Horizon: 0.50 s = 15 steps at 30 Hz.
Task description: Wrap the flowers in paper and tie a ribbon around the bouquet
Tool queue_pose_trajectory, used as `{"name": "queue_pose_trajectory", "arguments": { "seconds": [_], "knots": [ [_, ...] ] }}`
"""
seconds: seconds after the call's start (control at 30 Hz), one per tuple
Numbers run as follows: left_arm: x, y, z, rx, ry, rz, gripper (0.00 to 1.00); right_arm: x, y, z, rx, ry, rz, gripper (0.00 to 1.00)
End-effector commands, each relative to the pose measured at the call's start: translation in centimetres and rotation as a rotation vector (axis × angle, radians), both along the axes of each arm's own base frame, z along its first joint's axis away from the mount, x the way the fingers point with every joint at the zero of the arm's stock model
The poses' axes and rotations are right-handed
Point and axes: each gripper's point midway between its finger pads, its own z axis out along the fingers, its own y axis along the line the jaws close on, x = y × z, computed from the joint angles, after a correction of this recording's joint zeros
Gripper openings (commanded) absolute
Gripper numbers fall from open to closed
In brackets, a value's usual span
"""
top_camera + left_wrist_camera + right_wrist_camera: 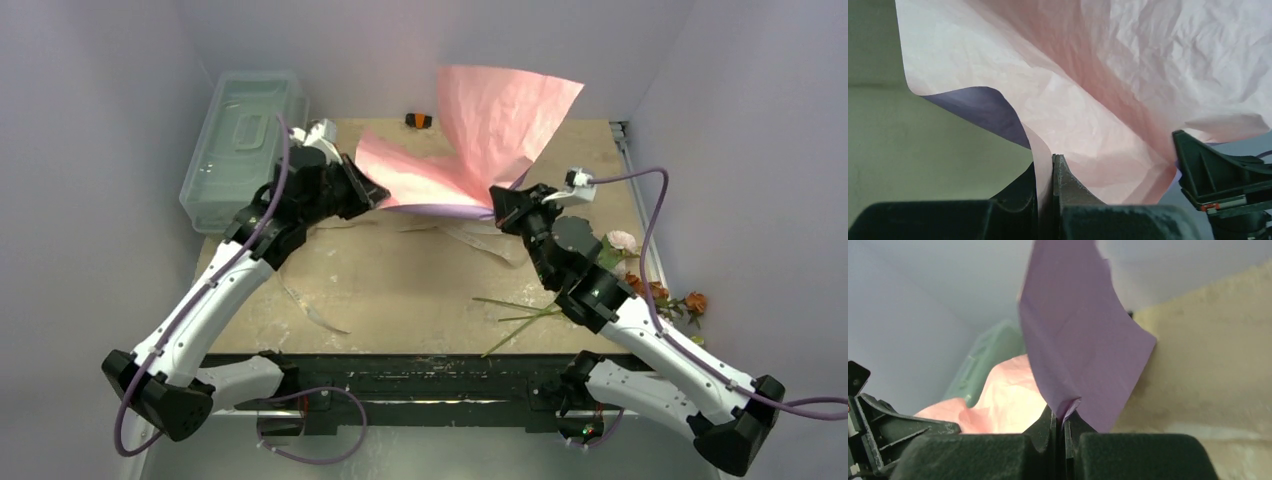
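Ok, both arms had the paper [495,115] up off the tabletop [400,290] near the far side. Left fingers [366,190] were clenched on its left edge; in the left wrist view the sheet [1098,75] ran straight down between the left fingers [1066,176]. Right fingers [504,201] were clamped on the lower right edge, and in the right wrist view a pinched lilac corner [1078,330] sat between them [1046,426]. The pink face pointed toward the arms with the lilac face behind, and the right half stood up tall against the back wall.

Flowers [622,242] lay at the right side of the tabletop, partly hidden under the right arm, with their stems [515,318] poking out toward the middle. They were well apart from the paper.

Ribbon [480,240] lay loose on the tabletop just below the raised sheet and was hard to pick out against the surface.

A clear lidded plastic bin [245,140] sat at the far left corner, beside the left arm. A small orange-and-black object [418,120] sat at the far edge, just left of the raised sheet.
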Motion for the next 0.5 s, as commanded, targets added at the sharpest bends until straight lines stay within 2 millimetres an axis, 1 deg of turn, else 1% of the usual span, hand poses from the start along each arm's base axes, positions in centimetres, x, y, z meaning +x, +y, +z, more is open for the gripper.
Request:
{"name": "queue_pose_trajectory", "arguments": {
  "seconds": [0.0, 0.07, 0.13, 0.27, 0.37, 0.47],
  "knots": [
    [-2.2, -0.7, -8.2, 0.055, 0.239, -0.06, 0.0, -0.4, -1.9, -6.9, 0.104, 0.177, -0.092, 0.0],
    [-2.9, -1.2, -10.3, 0.052, 0.32, -0.076, 0.0, -0.6, -2.3, -9.5, 0.112, 0.223, -0.111, 0.0],
    [-3.2, -1.5, -11.2, 0.06, 0.359, -0.084, 0.0, -0.8, -2.9, -11.6, 0.097, 0.262, -0.137, 0.0],
    [-2.9, -2.2, -10.2, 0.055, 0.336, -0.085, 0.0, -1.4, -5.5, -14.5, 0.095, 0.37, -0.287, 0.0],
    [-2.6, -2.2, -10.0, 0.102, 0.329, -0.073, 0.0, -2.2, -7.8, -15.5, 0.112, 0.428, -0.404, 0.0],
    [-2.4, -2.2, -10.2, 0.146, 0.326, -0.079, 0.0, -3.3, -9.5, -16.4, 0.2, 0.453, -0.481, 0.0]
  ]
}}
